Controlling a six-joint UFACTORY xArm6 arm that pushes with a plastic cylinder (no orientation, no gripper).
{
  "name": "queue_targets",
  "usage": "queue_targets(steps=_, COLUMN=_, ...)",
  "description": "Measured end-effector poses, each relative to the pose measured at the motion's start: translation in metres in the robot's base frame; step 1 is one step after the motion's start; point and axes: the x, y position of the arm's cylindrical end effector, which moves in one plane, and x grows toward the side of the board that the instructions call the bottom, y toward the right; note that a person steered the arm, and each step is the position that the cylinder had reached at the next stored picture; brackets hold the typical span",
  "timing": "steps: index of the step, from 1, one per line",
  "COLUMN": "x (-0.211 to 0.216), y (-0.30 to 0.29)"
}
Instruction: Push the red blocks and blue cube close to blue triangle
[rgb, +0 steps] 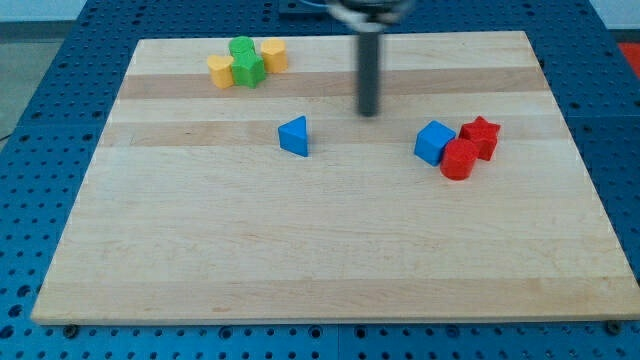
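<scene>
The blue triangle (294, 136) lies near the middle of the wooden board (330, 260). The blue cube (434, 142) sits to its right, touching a red cylinder (459, 159) below-right of it. A red star-shaped block (481, 135) touches the cylinder at the cube's right. My tip (369, 112) stands between the triangle and the cube, a little above both and touching neither.
At the view's top left a cluster holds a yellow block (220, 71), a green block (241, 48), a second green block (250, 69) and a yellow cylinder (274, 54). Blue perforated table surrounds the board.
</scene>
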Motion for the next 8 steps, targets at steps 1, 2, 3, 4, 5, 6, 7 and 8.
queue_targets(steps=1, x=0.034, y=0.121)
queue_targets(steps=2, x=0.065, y=0.139)
queue_targets(steps=3, x=0.071, y=0.102)
queue_targets(steps=4, x=0.071, y=0.03)
queue_targets(steps=5, x=0.071, y=-0.048)
queue_targets(steps=6, x=0.071, y=-0.118)
queue_targets(steps=7, x=0.08, y=-0.034)
queue_targets(steps=8, x=0.067, y=0.083)
